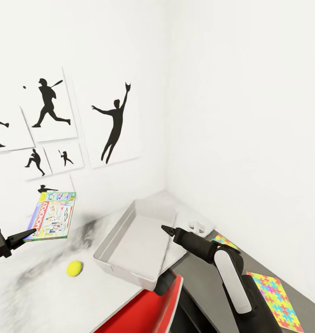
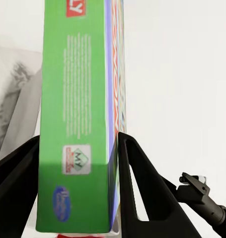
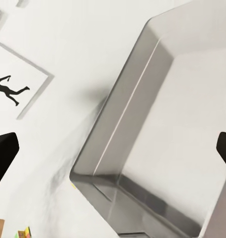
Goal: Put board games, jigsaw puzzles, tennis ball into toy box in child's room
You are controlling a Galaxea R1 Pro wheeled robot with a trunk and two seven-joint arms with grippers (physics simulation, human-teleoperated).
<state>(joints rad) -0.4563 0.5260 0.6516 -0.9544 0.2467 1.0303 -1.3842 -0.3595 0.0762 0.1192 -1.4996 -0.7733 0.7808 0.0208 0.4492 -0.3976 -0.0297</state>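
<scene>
My left gripper is shut on the Monopoly board game and holds it in the air over the table's left end. The box's green edge sits clamped between the two black fingers. The tennis ball lies on the light-grey table, left of the toy box. The toy box is empty. My right gripper hovers open over its right side, fingers spread wide above the tray. One jigsaw puzzle lies on the dark wing, and another peeks out behind my right arm.
Two white walls meet in a corner just behind the toy box, the left one hung with baseball-player silhouette prints. A small white object stands right of the tray. A red-and-black shape sits below the table's front edge.
</scene>
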